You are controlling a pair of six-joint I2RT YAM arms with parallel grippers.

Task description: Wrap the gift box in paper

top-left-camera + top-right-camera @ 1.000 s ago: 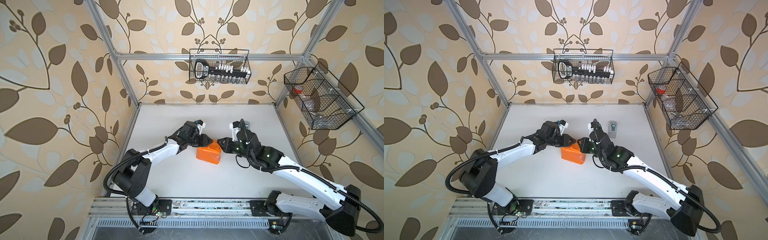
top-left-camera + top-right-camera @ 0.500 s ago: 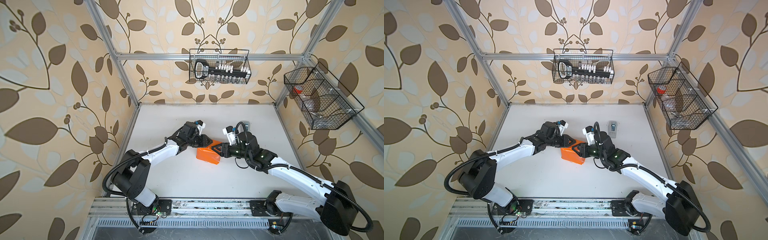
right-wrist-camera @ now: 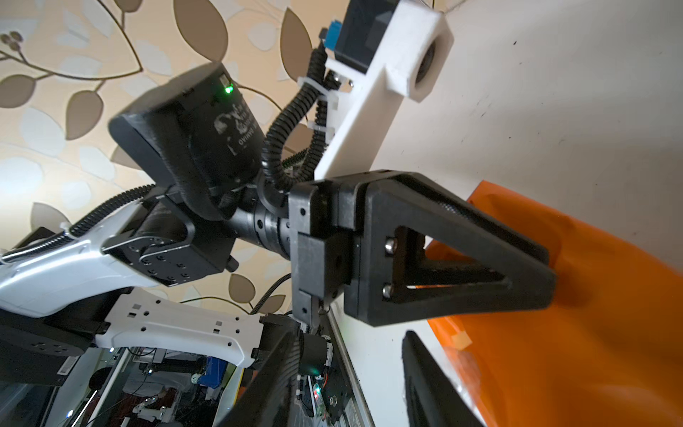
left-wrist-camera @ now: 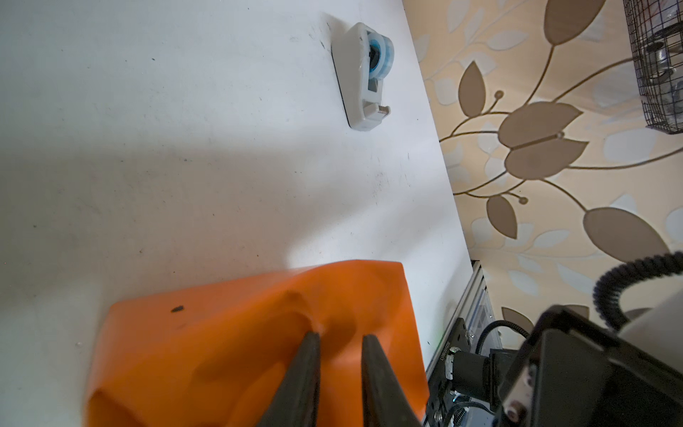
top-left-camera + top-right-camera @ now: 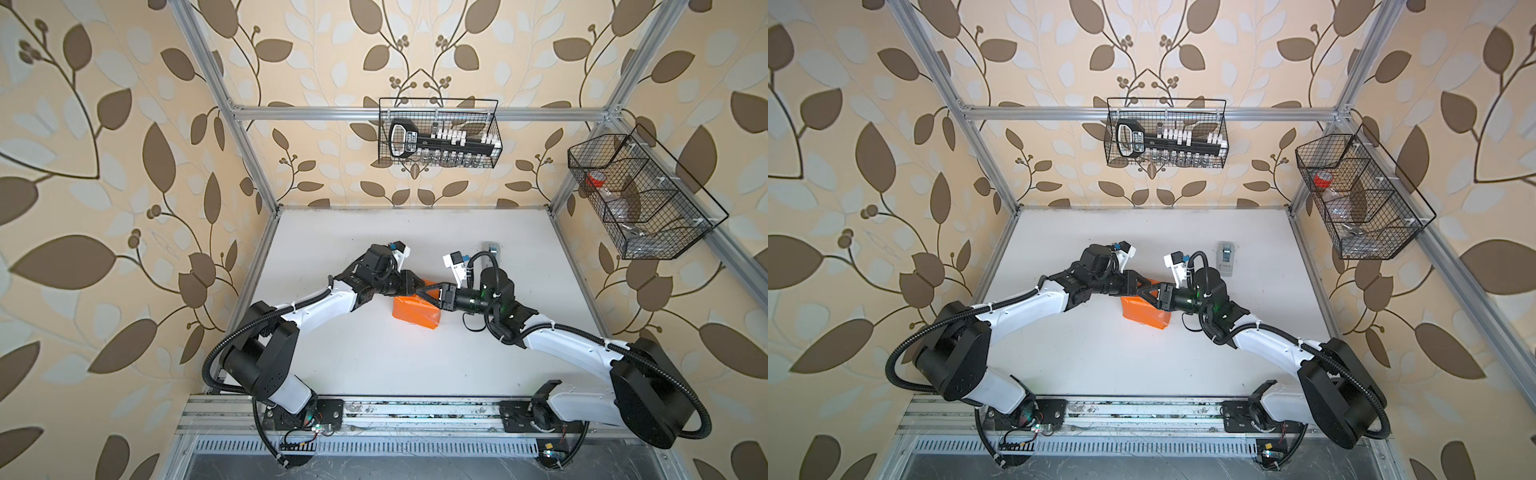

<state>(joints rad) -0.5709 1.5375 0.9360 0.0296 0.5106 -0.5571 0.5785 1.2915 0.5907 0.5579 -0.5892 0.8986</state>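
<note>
The orange paper (image 5: 415, 318) (image 5: 1144, 316) is folded round a small block near the middle of the table; the gift box itself is hidden under it. My left gripper (image 5: 417, 286) (image 4: 340, 336) pushes its fingertips into the paper's upper side and dents it. Its jaws are narrowly apart with nothing between them. In the right wrist view a left finger (image 3: 517, 281) bears on the paper (image 3: 591, 332). My right gripper (image 5: 428, 293) (image 3: 351, 332) faces it from the other side, jaws spread wide and empty over the package.
A grey-white tape dispenser (image 5: 1226, 257) (image 4: 364, 77) stands behind the right arm toward the back. Wire baskets hang on the back wall (image 5: 438, 133) and the right wall (image 5: 640, 195). The two grippers nearly touch over the package.
My right gripper has opened wider, turned at the wrist and moved left over the package's top. The raised paper point there now lies lower. The left gripper has stayed put.
</note>
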